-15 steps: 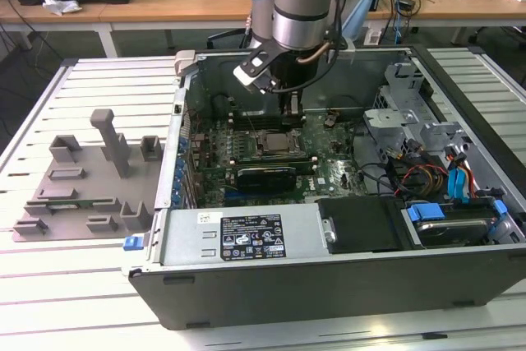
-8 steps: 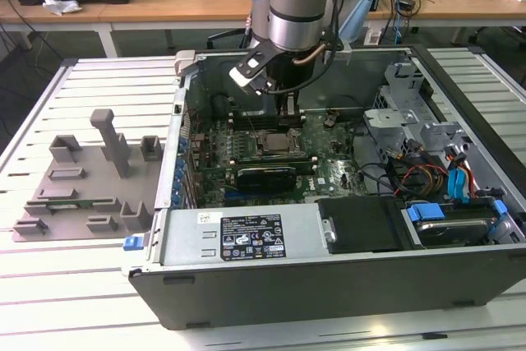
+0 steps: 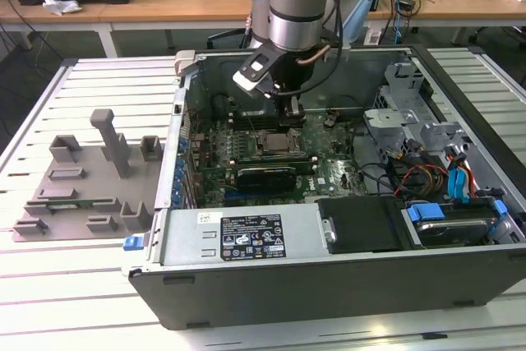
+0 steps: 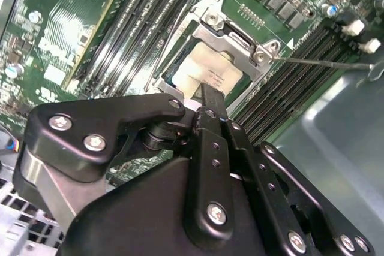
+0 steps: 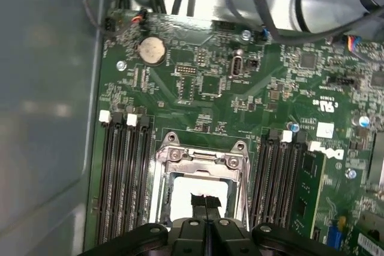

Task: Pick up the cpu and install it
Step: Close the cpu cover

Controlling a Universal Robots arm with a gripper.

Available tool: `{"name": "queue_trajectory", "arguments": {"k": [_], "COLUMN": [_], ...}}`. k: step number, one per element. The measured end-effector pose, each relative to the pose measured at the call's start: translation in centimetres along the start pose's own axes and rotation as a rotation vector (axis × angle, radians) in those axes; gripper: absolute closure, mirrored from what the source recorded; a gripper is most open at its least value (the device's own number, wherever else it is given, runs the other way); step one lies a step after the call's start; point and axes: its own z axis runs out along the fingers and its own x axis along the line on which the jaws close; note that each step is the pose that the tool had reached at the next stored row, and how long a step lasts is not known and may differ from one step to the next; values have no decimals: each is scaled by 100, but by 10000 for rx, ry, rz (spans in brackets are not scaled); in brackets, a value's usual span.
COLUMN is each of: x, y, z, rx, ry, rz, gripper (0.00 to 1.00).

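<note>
The cpu [image 4: 211,71], a pale square chip, lies flat in the metal-framed socket [image 4: 259,54] on the green motherboard [image 5: 198,88]. In the exterior view the cpu [image 3: 278,142] sits mid-board inside the open computer case. My gripper [image 4: 207,93] hangs straight over it, fingers pressed together with only a thin seam between them and nothing held. In the first wrist view the gripper [image 5: 205,201] has its tips over the near edge of the cpu [image 5: 186,191]. In the exterior view the gripper [image 3: 292,116] stands just behind the socket. Whether the tips touch the chip I cannot tell.
Memory slots [image 5: 123,172] flank the socket on both sides. A long black expansion card [image 3: 267,177] lies in front of it. The case walls [image 3: 185,121], a power supply [image 3: 238,237] and cables [image 3: 427,174] hem the board in. A grey fixture tray [image 3: 82,178] lies outside, at the exterior view's left.
</note>
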Motion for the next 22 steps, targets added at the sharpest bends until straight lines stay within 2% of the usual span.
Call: {"name": "queue_trajectory", "arguments": {"k": [5,6,11,13,22], "x": [0,0,0,0,0], "y": [0,0,-1,-2,-2], "z": [0,0,0,0,0], "rx": [7,11,20,26,44], "ry": [-40,-60,-108,-141,-234], "rz": [-868,-1294,-2355,-3061,-5062], "gripper": [89,89,89,89,89]}}
